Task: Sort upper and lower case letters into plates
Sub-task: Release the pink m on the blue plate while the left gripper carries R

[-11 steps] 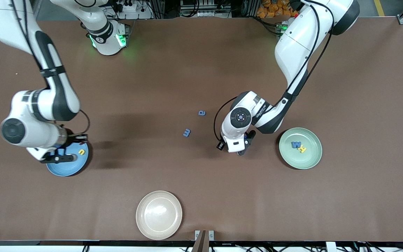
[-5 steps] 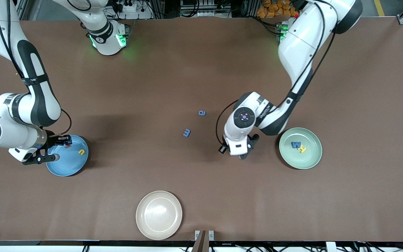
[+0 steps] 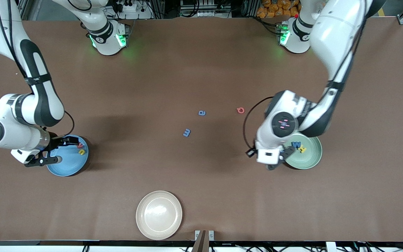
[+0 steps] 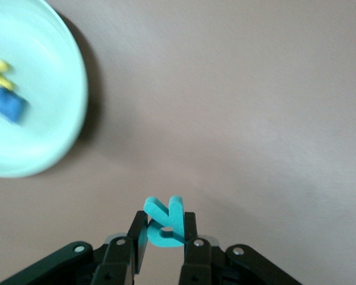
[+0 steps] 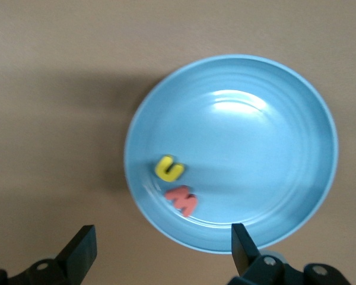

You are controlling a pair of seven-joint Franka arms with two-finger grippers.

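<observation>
— Where were the letters?

— A teal letter [image 4: 164,221] was pinched between the shut fingers of the left gripper [image 4: 165,243], low in the left wrist view, up in the air by the edge of the green plate [image 3: 310,159] at the right of the front view. A blue letter [image 3: 296,144] and a yellow one [image 3: 303,149] lay in that plate.

— And the blue plate?

— The blue plate [image 5: 273,148], at the left of the front view, held a yellow letter [image 5: 169,168] and a red letter [image 5: 183,199] side by side. The right gripper [image 5: 160,252] hung over its edge, fingers spread wide, holding nothing.

— Anything loose?

— Two blue letters [image 3: 202,113] [image 3: 186,132] and a red one [image 3: 240,110] lay on the table [image 3: 201,70] mid-frame. A beige plate [image 3: 158,215] sat low in the frame.
</observation>
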